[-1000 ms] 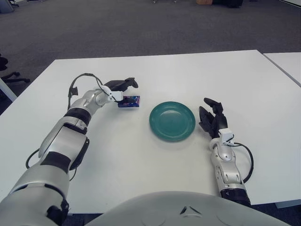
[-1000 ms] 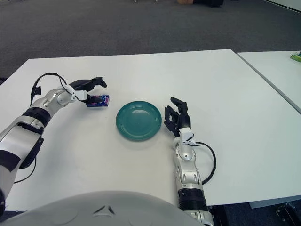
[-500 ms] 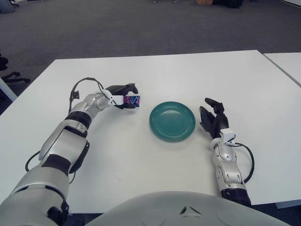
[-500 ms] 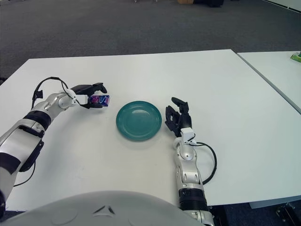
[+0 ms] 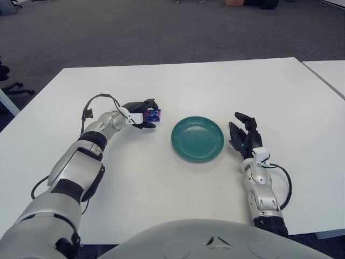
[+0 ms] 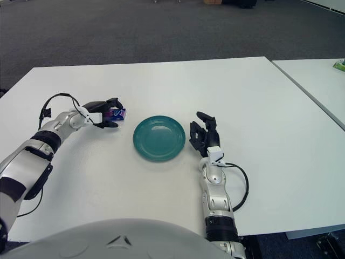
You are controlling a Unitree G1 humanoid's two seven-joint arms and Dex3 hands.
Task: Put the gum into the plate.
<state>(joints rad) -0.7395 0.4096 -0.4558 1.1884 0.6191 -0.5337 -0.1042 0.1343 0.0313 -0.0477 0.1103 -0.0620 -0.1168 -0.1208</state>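
The left hand point(image 5: 141, 114) is gripping the small blue-and-purple gum packet point(image 5: 153, 114), its dark fingers point(image 5: 147, 103) curling over the top and closed around the packet. The packet is sitting at the hand's tip, to the left of the round teal plate point(image 5: 198, 138) and apart from it — whether it is touching the white bench point(image 5: 161, 178) or lifted just above cannot be told. The left arm is reaching forward from the robot's left side, with a black cable looping over the wrist.

The right hand point(image 6: 203, 135) is resting on the bench just beside the plate's right rim, fingers spread and pointing upward, holding nothing. A black cable is looping beside its forearm.

The plate is lying flat near the bench centre, between the two hands.
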